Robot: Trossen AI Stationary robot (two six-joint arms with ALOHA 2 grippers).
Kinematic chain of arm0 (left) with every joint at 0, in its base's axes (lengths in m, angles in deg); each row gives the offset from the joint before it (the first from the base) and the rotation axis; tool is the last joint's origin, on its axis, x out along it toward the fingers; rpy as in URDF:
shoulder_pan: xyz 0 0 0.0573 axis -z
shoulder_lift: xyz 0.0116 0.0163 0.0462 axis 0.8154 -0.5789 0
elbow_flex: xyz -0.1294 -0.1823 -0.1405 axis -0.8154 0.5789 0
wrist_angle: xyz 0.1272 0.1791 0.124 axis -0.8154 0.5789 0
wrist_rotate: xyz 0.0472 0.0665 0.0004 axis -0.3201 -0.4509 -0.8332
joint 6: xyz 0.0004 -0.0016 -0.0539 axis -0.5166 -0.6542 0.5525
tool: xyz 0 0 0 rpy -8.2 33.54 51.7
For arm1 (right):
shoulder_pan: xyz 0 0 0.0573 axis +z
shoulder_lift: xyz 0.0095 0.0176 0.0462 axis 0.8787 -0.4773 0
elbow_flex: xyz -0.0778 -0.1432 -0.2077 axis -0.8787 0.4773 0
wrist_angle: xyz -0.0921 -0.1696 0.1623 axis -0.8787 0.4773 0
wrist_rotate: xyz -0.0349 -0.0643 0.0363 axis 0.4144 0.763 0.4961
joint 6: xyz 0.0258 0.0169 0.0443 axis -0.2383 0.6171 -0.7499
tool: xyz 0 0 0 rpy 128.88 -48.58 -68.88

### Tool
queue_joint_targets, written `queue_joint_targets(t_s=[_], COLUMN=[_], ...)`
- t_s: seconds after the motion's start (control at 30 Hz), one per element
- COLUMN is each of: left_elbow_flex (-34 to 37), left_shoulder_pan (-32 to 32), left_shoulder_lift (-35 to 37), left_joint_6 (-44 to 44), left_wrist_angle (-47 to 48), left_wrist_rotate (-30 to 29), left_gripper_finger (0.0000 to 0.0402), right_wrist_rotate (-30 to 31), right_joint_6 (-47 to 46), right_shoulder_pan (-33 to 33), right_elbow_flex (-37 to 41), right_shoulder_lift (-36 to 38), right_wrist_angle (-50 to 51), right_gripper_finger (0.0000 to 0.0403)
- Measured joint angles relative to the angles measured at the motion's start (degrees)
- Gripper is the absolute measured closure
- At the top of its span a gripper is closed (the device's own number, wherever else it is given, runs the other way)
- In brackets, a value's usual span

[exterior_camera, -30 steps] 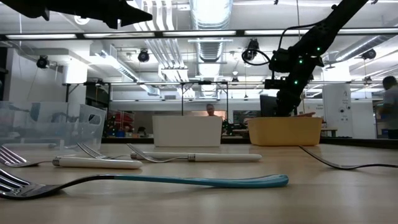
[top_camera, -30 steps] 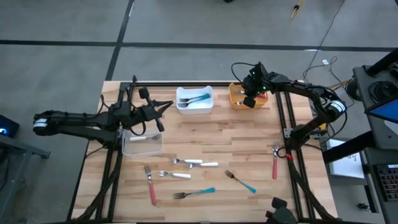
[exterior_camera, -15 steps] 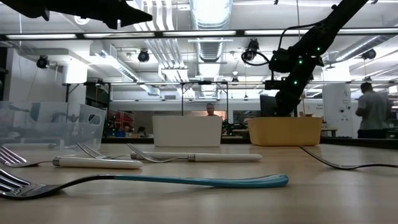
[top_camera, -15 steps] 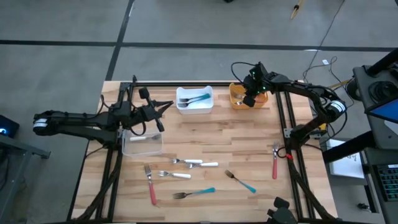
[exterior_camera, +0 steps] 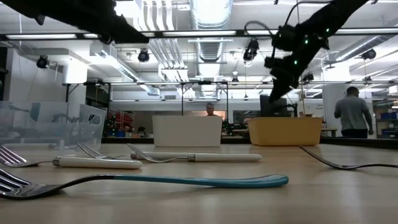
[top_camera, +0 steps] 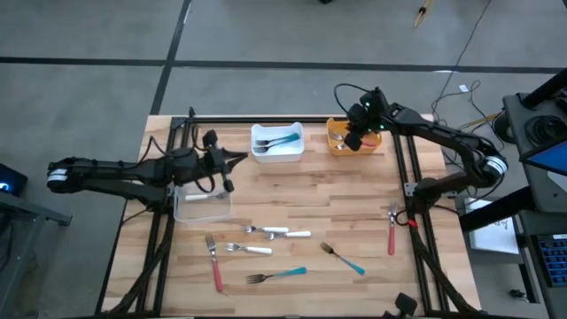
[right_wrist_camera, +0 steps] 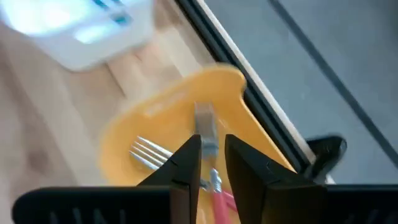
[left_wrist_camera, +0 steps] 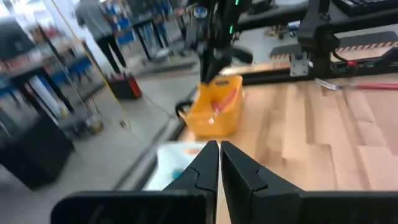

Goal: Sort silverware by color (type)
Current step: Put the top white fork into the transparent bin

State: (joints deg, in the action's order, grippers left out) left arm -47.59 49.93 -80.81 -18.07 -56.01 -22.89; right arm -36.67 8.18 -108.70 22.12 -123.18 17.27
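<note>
- Silverware lies in three places: inside the bins along the desk's [top_camera: 354, 213] 12 o'clock edge, loose toward 6 o'clock, and one piece at 3 o'clock.
- Right hand [top_camera: 354, 140] hovers over the orange bin [top_camera: 340, 142] at about 1 o'clock; its fingers [right_wrist_camera: 186, 163] stand slightly spread with nothing between them, and a red-handled fork [right_wrist_camera: 152, 155] lies in the bin below.
- Left hand [top_camera: 241, 158] hangs above the desk at about 10 o'clock, near the clear bin [top_camera: 202, 205], its fingers [left_wrist_camera: 208, 163] pressed together on nothing.
- White bin [top_camera: 276, 142] at 12 o'clock holds teal-handled pieces [top_camera: 285, 140].
- Clear bin holds one white-handled piece, hard to make out.
- Loose toward 6 o'clock: three white-handled forks [top_camera: 276, 232], a red-handled fork [top_camera: 215, 263], a teal-handled fork [top_camera: 276, 276] and another teal-handled fork [top_camera: 343, 258].
- Red-handled fork at 3 o'clock [top_camera: 392, 229] lies just beside the right arm's base.
- Person [exterior_camera: 351, 113] stands in the room behind the desk.
</note>
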Motion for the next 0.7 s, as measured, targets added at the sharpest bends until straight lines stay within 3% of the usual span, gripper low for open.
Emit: queue_joint_targets(t_s=[0.27, 0.7], left_elbow_flex=[0.02, 0.07], left_shoulder_pan=[-0.01, 0.3], left_shoulder_lift=[-0.02, -0.02], left_joint_6=[9.68, 17.3], left_wrist_angle=[3.22, 4.4], left_wrist_rotate=[0.56, 7.66], left_gripper_finger=[0.0402, 0.0402], right_wrist_rotate=[0.04, 0.84], right_joint_6=[-4.39, -9.6], right_shoulder_pan=[8.54, 22.31], right_elbow_flex=[0.63, 7.27], right_shoulder_lift=[6.67, 10.04], right_wrist_angle=[-2.14, -14.98], right_gripper_finger=[0.0344, 0.0344])
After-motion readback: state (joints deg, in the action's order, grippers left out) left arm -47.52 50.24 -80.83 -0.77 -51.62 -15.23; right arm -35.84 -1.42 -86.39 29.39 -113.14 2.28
